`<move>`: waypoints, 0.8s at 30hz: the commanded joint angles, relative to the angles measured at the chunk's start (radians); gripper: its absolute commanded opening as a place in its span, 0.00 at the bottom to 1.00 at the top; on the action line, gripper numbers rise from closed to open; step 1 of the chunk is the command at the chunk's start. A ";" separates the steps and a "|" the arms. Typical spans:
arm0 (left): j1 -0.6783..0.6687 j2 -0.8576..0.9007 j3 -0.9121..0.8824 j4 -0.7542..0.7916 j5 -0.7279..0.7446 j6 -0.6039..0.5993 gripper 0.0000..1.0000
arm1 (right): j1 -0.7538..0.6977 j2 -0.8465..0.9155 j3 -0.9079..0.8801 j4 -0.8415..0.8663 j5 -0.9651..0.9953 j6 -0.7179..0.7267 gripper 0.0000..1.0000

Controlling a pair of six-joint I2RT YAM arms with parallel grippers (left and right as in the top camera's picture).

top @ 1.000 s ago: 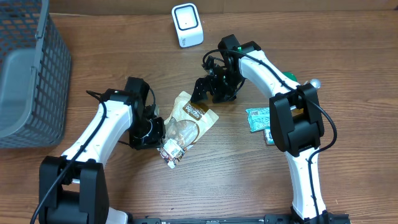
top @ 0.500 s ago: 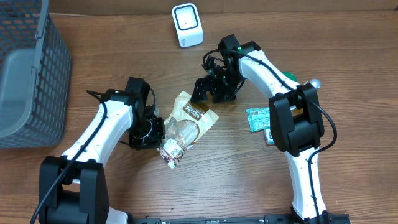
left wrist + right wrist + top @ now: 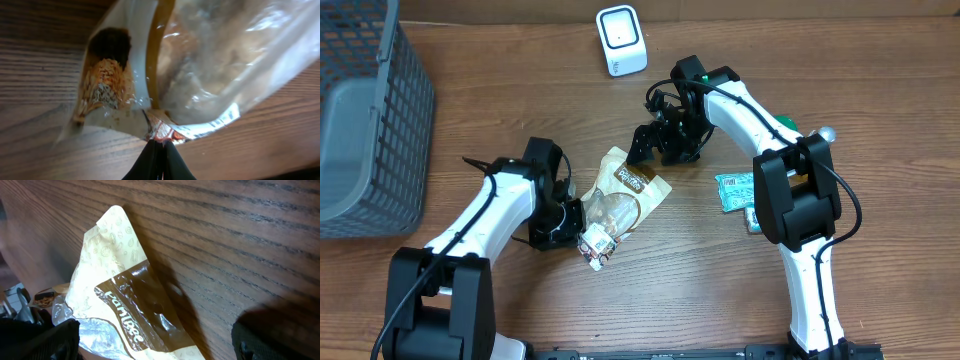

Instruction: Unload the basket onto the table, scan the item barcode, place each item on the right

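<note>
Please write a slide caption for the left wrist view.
Left gripper shut on the edge of a bag lying on the table.

glossy clear plastic snack bag (image 3: 630,190), matt wood-grain table (image 3: 500,90); grey plastic basket (image 3: 405,110)

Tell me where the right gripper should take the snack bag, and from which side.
Probably the flat cream seal at the top end of the snack bag, approached from beyond that end. It is thin, free and nearest the open right gripper, while the left gripper pinches the opposite bottom edge.
</note>
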 commanded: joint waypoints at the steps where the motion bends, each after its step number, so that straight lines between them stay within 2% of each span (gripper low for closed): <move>1: -0.005 0.006 -0.027 0.034 -0.019 -0.022 0.07 | 0.011 0.051 -0.033 0.011 0.024 -0.031 0.95; 8: -0.005 0.006 -0.034 0.087 -0.167 -0.041 0.08 | 0.011 0.051 -0.033 0.011 0.024 -0.031 0.96; 24: -0.004 0.006 -0.034 0.174 -0.197 -0.044 0.08 | 0.037 0.051 -0.033 -0.023 0.024 -0.031 0.95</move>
